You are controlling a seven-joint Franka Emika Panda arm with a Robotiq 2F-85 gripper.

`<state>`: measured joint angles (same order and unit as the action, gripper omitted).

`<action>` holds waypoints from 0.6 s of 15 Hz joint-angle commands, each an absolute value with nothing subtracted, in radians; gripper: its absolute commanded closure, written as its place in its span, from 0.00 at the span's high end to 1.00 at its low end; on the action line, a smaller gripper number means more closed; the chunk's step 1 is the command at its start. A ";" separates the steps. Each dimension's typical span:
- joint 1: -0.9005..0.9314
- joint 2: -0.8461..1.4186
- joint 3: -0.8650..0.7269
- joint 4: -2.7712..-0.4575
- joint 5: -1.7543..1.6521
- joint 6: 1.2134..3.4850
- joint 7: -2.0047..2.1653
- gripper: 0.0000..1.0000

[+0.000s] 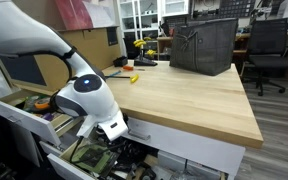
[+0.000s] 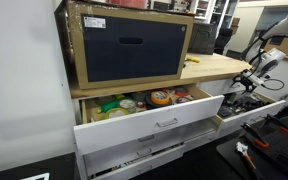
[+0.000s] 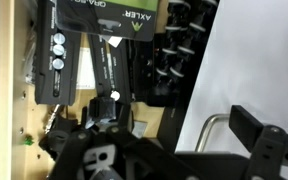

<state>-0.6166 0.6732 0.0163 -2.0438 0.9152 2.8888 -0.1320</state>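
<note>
My gripper (image 1: pixel 112 135) hangs low at the side of the wooden table (image 1: pixel 184 95), over an open drawer (image 1: pixel 89 155) full of dark tools. In the wrist view the jaws (image 3: pixel 184 145) are open. A bent metal drawer handle (image 3: pixel 206 128) on a white drawer front (image 3: pixel 244 60) sits between the fingers, close to the right finger and not gripped. Black tool parts and a packet labelled AXLER (image 3: pixel 109 20) lie in the drawer below. In an exterior view the gripper (image 2: pixel 246 85) is at the table's front edge.
A black mesh bin (image 1: pixel 204 45) stands on the table's far end. A large box with a dark front (image 2: pixel 129 45) sits on the table above another open drawer (image 2: pixel 149 105) holding tape rolls and small items. An office chair (image 1: pixel 269 50) stands behind.
</note>
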 commanded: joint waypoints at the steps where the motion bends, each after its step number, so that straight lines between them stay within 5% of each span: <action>1: -0.725 0.530 0.167 -2.204 1.031 2.907 -0.371 1.00; 9: -0.806 0.393 0.229 -2.321 1.072 2.797 -0.466 1.00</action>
